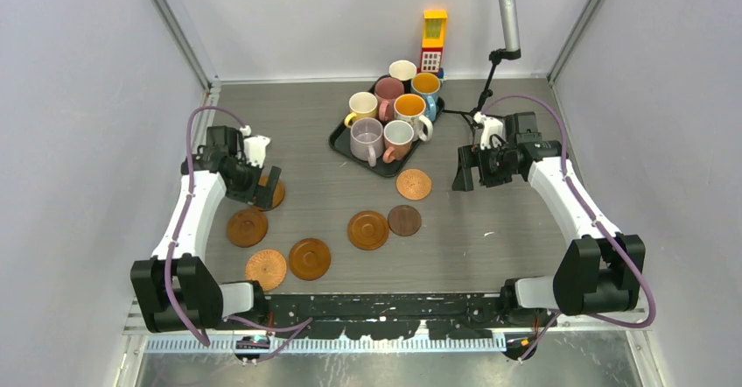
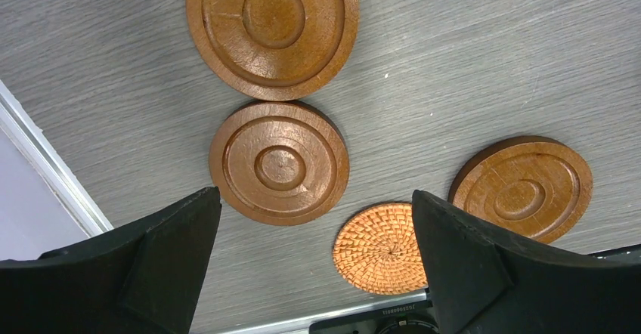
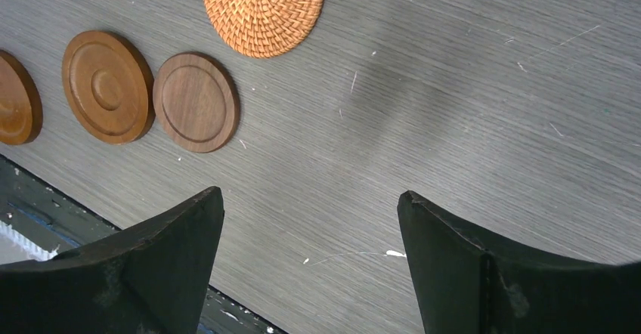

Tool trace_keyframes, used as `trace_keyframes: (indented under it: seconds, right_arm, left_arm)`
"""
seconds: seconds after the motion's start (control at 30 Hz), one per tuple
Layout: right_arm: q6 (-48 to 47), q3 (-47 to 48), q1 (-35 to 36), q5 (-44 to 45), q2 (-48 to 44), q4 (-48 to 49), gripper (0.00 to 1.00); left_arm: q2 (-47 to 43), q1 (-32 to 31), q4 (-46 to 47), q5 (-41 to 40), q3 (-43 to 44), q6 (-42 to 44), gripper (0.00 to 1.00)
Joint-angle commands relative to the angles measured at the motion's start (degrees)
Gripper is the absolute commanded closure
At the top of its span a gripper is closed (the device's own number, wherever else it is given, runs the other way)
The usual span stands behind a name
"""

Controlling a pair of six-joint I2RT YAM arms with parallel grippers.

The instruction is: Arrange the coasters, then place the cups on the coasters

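Left gripper (image 2: pixel 314 196) spread open, empty, poised over a ringed coaster (image 2: pixel 279 162), likely for pickup | right gripper (image 3: pixel 310 198) released, empty, over table (image 3: pixel 453 85) | coasters (image 1: pixel 368 229) scattered at front, unarranged | cups (image 1: pixel 394 120) crowded on tray (image 1: pixel 337 139), judged waiting until coasters are set

One coaster (image 1: pixel 279 197) partly under left claw (image 1: pixel 264 187)

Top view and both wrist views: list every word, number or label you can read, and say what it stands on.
Nothing reads cleanly.
A white code strip on the black part at the bottom edge of the left wrist view: upside down, too small to read.
The toy block tower: white squares only, no lettering.
No text on the coasters or cups.
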Motion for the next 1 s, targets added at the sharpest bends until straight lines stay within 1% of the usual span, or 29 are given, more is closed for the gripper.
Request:
trace_keyframes:
  seconds: [0.0,0.17,0.27,0.4,0.47,0.57,0.77,0.97]
  right_arm:
    - [1.04,2.38,-0.25,-2.4,-2.4,-0.85,0.11]
    - [0.59,1.81,-0.19,-2.75,-2.73,-0.74,0.11]
    - [0.34,1.46,-0.22,-3.22,-2.16,-0.65,0.11]
    - [0.17,1.53,-0.25,-4.12,-1.75,-0.73,0.11]
    - [0.04,1.49,-0.23,-4.33,-1.66,-0.71,0.11]
    - [-0.04,1.37,-0.25,-4.72,-1.43,-0.77,0.11]
    - [-0.64,1.37,-0.25,-5.13,-0.95,-1.38,0.11]
    - [-0.76,1.18,-0.23,-5.91,-1.07,-1.63,0.11]
  left_arm:
    - [-0.85,0.14,1.64,-0.61,0.15,1.14,0.0]
    - [3.17,0.2,-0.53,-1.27,3.57,3.7,0.0]
    - [6.34,0.19,0.38,-3.28,5.04,4.75,0.01]
    - [12.13,0.19,1.2,-4.09,7.96,4.49,0.07]
    - [14.86,0.16,1.75,-4.53,9.2,4.29,0.07]
    - [18.73,0.19,3.51,-5.39,10.51,4.26,0.08]
    - [24.16,0.18,6.8,-5.0,11.46,4.51,0.13]
    - [27.72,0.27,11.44,-8.6,11.94,3.88,0.17]
